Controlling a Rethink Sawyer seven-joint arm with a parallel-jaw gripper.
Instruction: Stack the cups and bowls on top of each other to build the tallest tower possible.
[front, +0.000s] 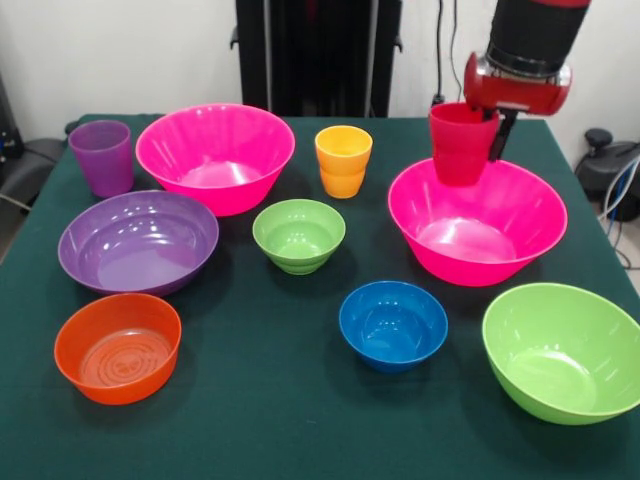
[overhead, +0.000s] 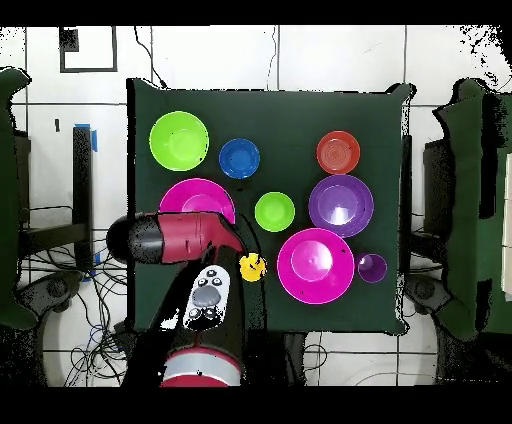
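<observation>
My gripper is shut on the rim of the red cup and holds it upright, just above the far rim of the right pink bowl. In the overhead view my arm hides the cup and part of that bowl. The purple cup stands far left and the yellow-orange cup far centre. The other pink bowl, wide purple bowl, orange bowl, small green bowl, small blue bowl and lime green bowl all sit apart and upright.
Everything stands on a dark green table. The robot's black pedestal is at the far side. Chairs and cables lie around the table's sides.
</observation>
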